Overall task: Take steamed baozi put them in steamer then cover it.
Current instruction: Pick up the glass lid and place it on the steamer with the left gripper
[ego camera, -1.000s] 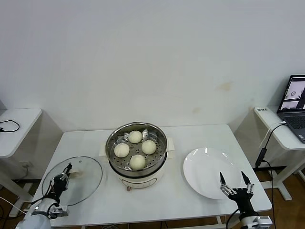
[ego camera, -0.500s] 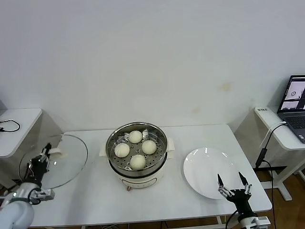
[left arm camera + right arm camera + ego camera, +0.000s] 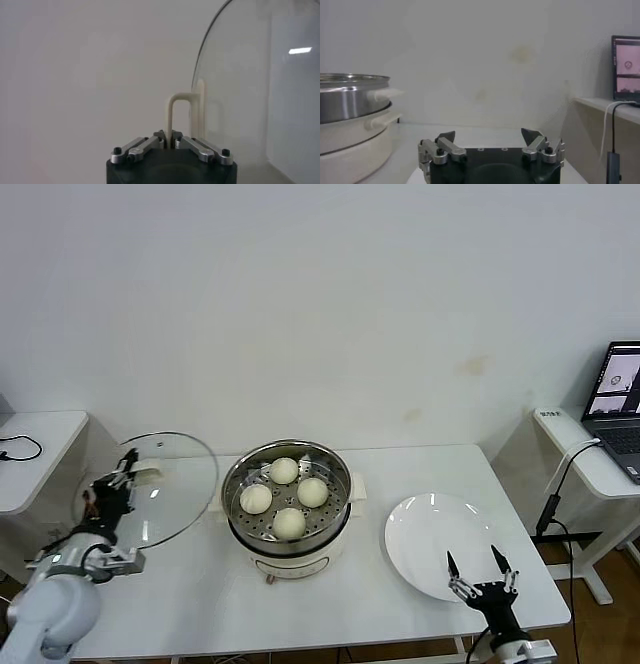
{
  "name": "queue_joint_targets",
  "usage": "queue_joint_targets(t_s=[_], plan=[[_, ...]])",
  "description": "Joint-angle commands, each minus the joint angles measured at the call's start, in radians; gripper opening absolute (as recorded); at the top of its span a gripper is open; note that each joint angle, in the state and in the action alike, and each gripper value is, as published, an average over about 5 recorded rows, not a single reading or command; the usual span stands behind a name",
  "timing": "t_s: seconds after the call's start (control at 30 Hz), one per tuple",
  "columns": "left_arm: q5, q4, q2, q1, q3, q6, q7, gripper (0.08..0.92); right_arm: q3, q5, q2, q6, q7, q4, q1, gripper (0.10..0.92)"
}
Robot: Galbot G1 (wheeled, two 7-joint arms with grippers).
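Note:
Four cream-white baozi [image 3: 288, 496] sit on the perforated tray inside the steel steamer [image 3: 288, 509] at the table's middle. My left gripper [image 3: 128, 467] is shut on the cream bar handle [image 3: 172, 112] of the clear glass cover [image 3: 165, 484] and holds it tilted in the air, left of the steamer. In the left wrist view the cover [image 3: 250, 85] stands on edge past the gripper [image 3: 172, 140]. My right gripper [image 3: 473, 565] is open and empty at the front edge of the table, over the near rim of the white plate; it also shows in its own wrist view [image 3: 489, 134].
A flat white plate [image 3: 430, 534] lies right of the steamer. The steamer [image 3: 350, 115] shows at the side in the right wrist view. White side tables stand at both sides; the right one holds a laptop [image 3: 617, 399]. A white wall is behind.
My left gripper has lifted the cover off the table, swung it out left, then raised it and moved it right toward the steamer. My right gripper has drifted slightly left and lower.

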Motion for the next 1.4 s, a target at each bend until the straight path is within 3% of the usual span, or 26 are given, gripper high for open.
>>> queue_joint_targets(t_s=[0.03, 0.5, 0.9, 1.4], plan=[[-0.036, -0.065, 0.007, -0.177, 0.324, 0.182, 0.054, 0.148, -0.016, -0.078, 0.026, 0.002, 0.003, 0.001, 0.002, 0.823], [0.216, 0.046, -0.186, -0.434, 0.564, 0.285, 0.195, 0.148, -0.044, -0.139, 0.061, 0.008, 0.002, -0.037, 0.017, 0.823], [0.408, 0.114, -0.338, -0.439, 0.616, 0.280, 0.255, 0.148, -0.055, -0.155, 0.067, 0.013, -0.001, -0.058, 0.024, 0.823], [0.430, 0.148, -0.375, -0.400, 0.600, 0.262, 0.252, 0.148, -0.066, -0.154, 0.065, 0.015, -0.003, -0.062, 0.023, 0.823]])
